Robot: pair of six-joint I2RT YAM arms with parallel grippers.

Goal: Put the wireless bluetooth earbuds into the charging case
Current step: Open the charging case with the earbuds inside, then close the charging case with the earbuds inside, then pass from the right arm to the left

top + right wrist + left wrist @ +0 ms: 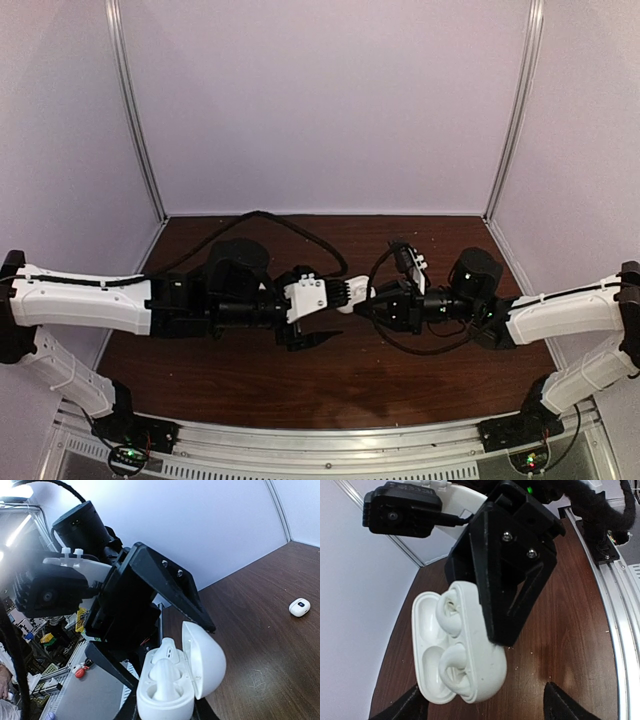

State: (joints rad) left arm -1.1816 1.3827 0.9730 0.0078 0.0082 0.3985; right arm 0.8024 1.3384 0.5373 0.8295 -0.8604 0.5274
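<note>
A white charging case (207, 662) sits between my right gripper's (165, 712) jaws, which are shut on its base. Its lid stands open. Two white earbuds (167, 680) sit in its wells, stems down. In the left wrist view the same case (487, 655) hangs from the right gripper's black finger (505, 580), with both earbuds (451, 665) visible inside. My left gripper (487, 705) is open, its tips on either side just short of the case. In the top view the case (357, 297) is held above mid-table between the left gripper (338, 315) and the right gripper (375, 303).
A second small white case (299, 607), closed and with a dark spot, lies on the brown table (265, 645) further off. Black cables (290, 228) loop from my arms above the table. White walls enclose the table on three sides.
</note>
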